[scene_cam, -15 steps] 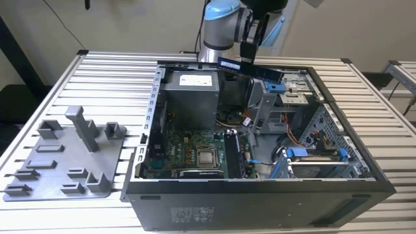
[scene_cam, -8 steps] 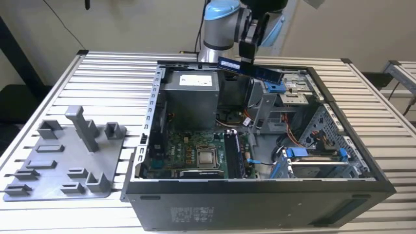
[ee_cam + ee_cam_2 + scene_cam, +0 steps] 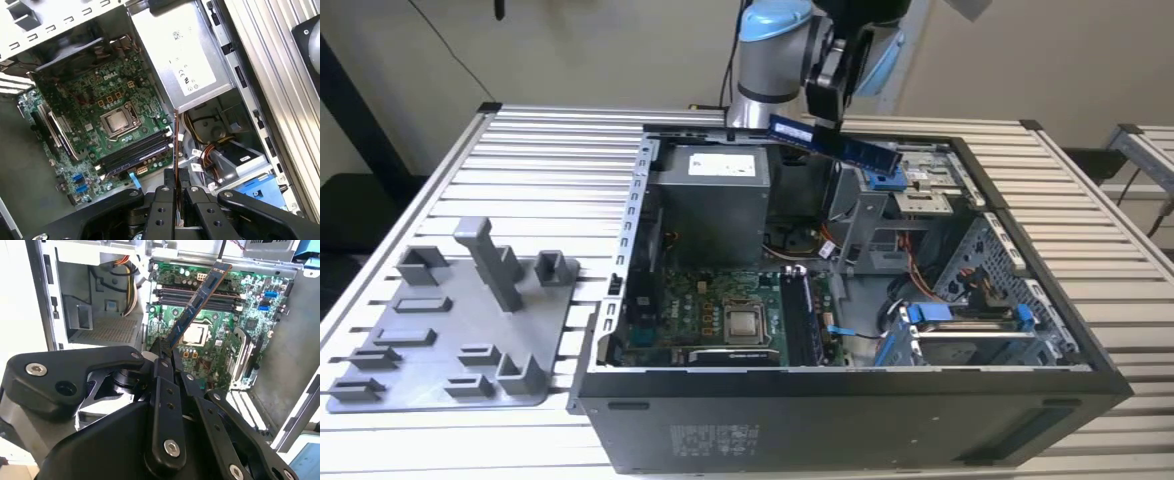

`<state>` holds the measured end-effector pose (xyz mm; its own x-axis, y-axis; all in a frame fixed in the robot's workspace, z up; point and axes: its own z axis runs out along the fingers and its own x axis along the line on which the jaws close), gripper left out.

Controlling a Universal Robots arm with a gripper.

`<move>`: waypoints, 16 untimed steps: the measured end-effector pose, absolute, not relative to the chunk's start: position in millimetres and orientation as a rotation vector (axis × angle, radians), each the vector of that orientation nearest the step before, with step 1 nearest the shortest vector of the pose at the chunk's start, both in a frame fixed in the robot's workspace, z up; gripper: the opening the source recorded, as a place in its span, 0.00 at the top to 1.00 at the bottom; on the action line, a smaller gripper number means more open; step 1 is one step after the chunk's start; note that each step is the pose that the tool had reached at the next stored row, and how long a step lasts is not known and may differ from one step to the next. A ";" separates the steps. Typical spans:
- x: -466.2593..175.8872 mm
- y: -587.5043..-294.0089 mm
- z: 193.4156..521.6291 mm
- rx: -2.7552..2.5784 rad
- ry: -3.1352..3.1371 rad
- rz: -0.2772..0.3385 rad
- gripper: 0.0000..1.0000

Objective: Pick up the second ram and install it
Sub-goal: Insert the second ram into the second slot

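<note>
soft, even room light fills the exterior view; the slatted tabletop [image 3: 520,150] is bright, palest at its near left, with only faint shadows. the open computer case [image 3: 854,420] is dim inside and its near wall is almost black. in the second wrist view the surroundings beyond the case burn out to white, while the tool [image 3: 166,349] is a flat black mass with a dull sheen, and the second ram [image 3: 200,302] it clamps catches light. in the first wrist view the power supply [image 3: 175,50] glares pale.

The second ram [image 3: 834,143] is seen as dark blue-black. The motherboard [image 3: 720,315] is coloured green, the tray [image 3: 434,352] plain light grey, the desk [image 3: 547,170] ribbed in white, the end effector [image 3: 167,347] black.
</note>
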<state>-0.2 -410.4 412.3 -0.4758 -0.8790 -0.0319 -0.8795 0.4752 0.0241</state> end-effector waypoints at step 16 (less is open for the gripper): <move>-0.2 -410.4 411.5 -1.311 2.834 0.055 0.86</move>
